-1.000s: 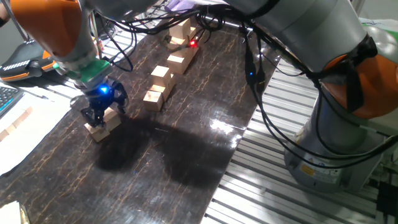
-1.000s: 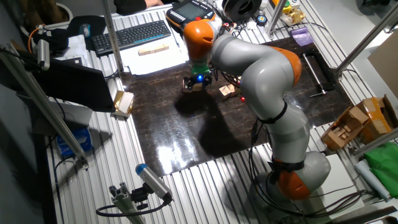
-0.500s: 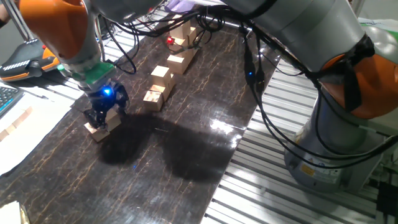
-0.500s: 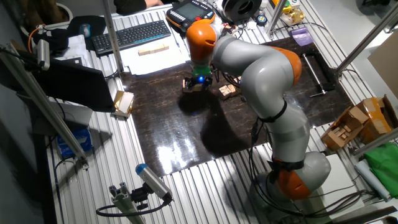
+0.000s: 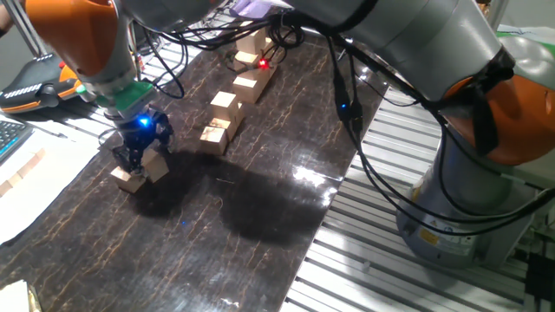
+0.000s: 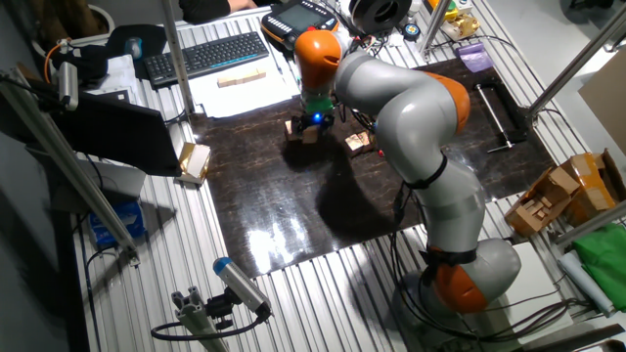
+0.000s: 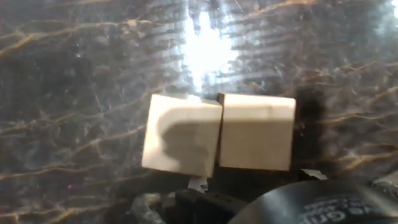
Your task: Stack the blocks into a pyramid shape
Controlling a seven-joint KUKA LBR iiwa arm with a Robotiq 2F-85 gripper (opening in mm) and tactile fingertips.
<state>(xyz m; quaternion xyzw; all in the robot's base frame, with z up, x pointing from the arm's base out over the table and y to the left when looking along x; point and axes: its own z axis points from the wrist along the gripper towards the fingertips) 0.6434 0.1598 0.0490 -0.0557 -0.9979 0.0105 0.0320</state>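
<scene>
Gripper (image 5: 140,156) — low over the near left part of the dark marbled table (image 5: 260,173), fingers pointing down among two blocks. The fingers stand open around a block and do not clasp it yet.

Block by the gripper (image 5: 156,165) — tan wooden cube, at or between the fingers, apparently resting on or just above the table.

Neighbouring block (image 5: 127,178) — lies on the table just to the side. In the hand view the two cubes (image 7: 182,138) and (image 7: 257,130) sit side by side, faces touching or nearly so, the left one slightly skewed. Judged purpose: the start of a base row, which wants cubes snug and squared so upper cubes have a flat seat.

Spare blocks (image 5: 224,101) — a loose line further up the table, toward the far end, well apart from the pair; probably a supply to draw from. A cube near the far end (image 5: 245,86) sits beside a small red light.

Pyramid — not yet raised; only a ground-level pair shows. Judged early in the task.
</scene>
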